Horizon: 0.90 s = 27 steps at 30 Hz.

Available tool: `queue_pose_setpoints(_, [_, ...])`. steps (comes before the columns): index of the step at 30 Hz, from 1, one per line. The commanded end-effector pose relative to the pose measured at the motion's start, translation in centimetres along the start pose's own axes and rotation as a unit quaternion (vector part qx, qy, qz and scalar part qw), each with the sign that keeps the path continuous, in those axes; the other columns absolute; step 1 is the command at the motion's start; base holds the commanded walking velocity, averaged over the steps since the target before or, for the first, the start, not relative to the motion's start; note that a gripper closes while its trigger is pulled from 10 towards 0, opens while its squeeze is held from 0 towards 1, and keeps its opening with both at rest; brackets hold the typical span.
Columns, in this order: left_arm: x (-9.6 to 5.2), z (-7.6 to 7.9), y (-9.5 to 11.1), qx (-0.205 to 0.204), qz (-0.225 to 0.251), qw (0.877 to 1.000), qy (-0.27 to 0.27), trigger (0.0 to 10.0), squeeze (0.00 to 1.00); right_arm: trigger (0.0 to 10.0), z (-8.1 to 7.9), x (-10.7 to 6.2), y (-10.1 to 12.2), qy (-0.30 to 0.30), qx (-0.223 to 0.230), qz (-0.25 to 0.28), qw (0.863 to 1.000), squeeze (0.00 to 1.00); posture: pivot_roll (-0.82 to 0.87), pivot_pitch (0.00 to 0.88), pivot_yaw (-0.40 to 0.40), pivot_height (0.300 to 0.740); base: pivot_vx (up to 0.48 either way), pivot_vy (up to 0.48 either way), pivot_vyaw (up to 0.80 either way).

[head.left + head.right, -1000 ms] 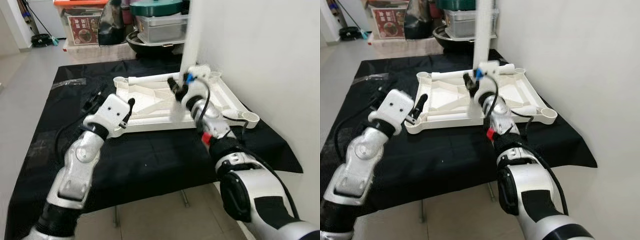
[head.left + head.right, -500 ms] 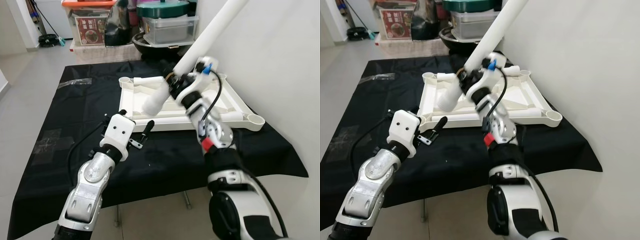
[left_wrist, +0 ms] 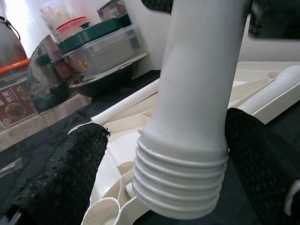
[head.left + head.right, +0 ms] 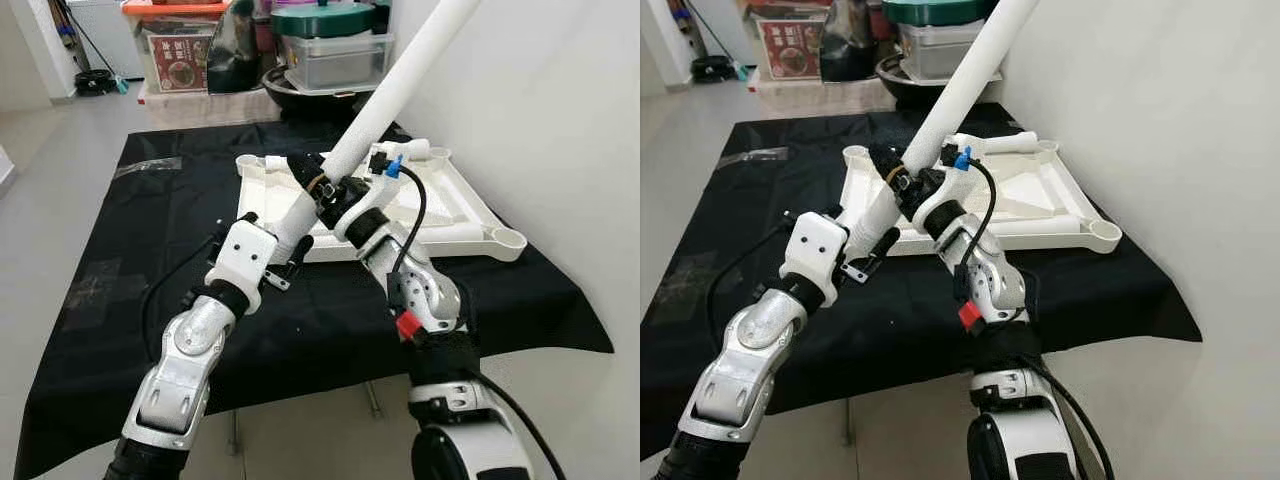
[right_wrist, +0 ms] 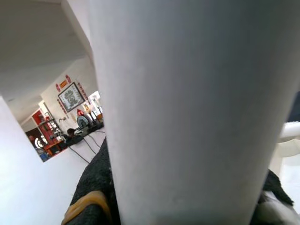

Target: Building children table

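The white table top lies upside down on the black-covered table. My right gripper is shut on a long white table leg, held slanted above the top's near left corner. The leg's threaded lower end points down toward me. My left gripper is open around that threaded end, with a black finger on either side and apart from it. Another white leg lies across the far side of the table top.
Plastic storage boxes and a dark pan stand on a raised, light-coloured surface behind the table. A white wall runs close along the right. Bare grey floor lies to the left.
The right gripper has swung the leg's lower end left and toward me. The left gripper has moved down and now brackets the threaded end.
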<state>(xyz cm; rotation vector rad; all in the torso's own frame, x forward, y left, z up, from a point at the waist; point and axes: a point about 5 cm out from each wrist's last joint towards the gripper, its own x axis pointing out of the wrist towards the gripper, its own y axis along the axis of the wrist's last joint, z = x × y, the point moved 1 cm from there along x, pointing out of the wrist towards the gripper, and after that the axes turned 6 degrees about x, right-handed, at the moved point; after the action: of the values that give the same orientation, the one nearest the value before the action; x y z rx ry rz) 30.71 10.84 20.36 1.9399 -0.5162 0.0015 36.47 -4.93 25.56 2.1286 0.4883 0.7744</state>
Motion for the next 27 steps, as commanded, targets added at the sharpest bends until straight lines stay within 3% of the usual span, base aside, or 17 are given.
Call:
queue_pose_setpoints(1, [0.1, -0.2, -0.2, 0.004, -0.009, 1.000, 0.005, 10.0, 0.00, 0.0, -0.5, -0.1, -0.1, 0.009, 0.008, 0.001, 1.000, 0.00, 0.03, 0.000, -0.014, 0.740, 0.000, 0.000, 0.00])
queue_pose_setpoints(13, [0.2, 0.5, -0.4, -0.008, -0.016, 1.000, 0.006, 10.0, 0.00, 0.0, -2.5, -0.9, -0.5, 0.027, 0.035, -0.003, 0.999, 0.00, 0.02, 0.000, -0.011, 0.740, 0.000, 0.000, 0.00])
queue_pose_setpoints(14, [0.2, 0.4, -0.4, -0.003, -0.017, 1.000, 0.004, 7.3, 0.00, 0.0, -2.6, -0.9, -0.4, 0.030, 0.036, -0.003, 0.999, 0.00, 0.02, 0.000, -0.013, 0.740, 0.000, 0.000, 0.00])
queue_pose_setpoints(15, [0.2, 0.4, -0.4, 0.001, -0.018, 1.000, 0.002, 7.3, 0.00, 0.0, -2.7, -0.9, -0.4, 0.030, 0.037, -0.004, 0.999, 0.00, 0.02, 0.000, -0.013, 0.740, 0.000, 0.000, 0.00])
queue_pose_setpoints(16, [0.3, 0.4, -0.4, 0.000, -0.017, 1.000, 0.002, 10.0, 0.00, 0.0, -2.8, -0.9, -0.4, 0.034, 0.036, -0.003, 0.999, 0.00, 0.02, 0.000, -0.013, 0.740, 0.000, 0.000, 0.00])
queue_pose_setpoints(22, [0.4, 0.4, -0.3, -0.001, -0.016, 1.000, 0.002, 10.0, 0.00, 0.0, -3.1, -1.1, -0.6, 0.037, 0.038, -0.010, 0.999, 0.00, 0.02, 0.000, -0.010, 0.740, 0.000, 0.000, 0.00])
queue_pose_setpoints(23, [0.3, 0.4, -0.3, 0.002, -0.015, 1.000, 0.003, 0.0, 0.00, 0.0, -3.1, -1.2, -0.8, 0.035, 0.038, -0.013, 0.999, 0.00, 0.02, 0.000, -0.009, 0.740, 0.000, 0.000, 0.00])
queue_pose_setpoints(27, [0.2, 0.6, -0.2, 0.009, -0.008, 1.000, 0.000, 0.0, 0.00, 0.0, -3.1, -1.4, -1.0, 0.032, 0.041, -0.016, 0.999, 0.00, 0.02, 0.000, -0.009, 0.740, 0.000, 0.000, 0.00])
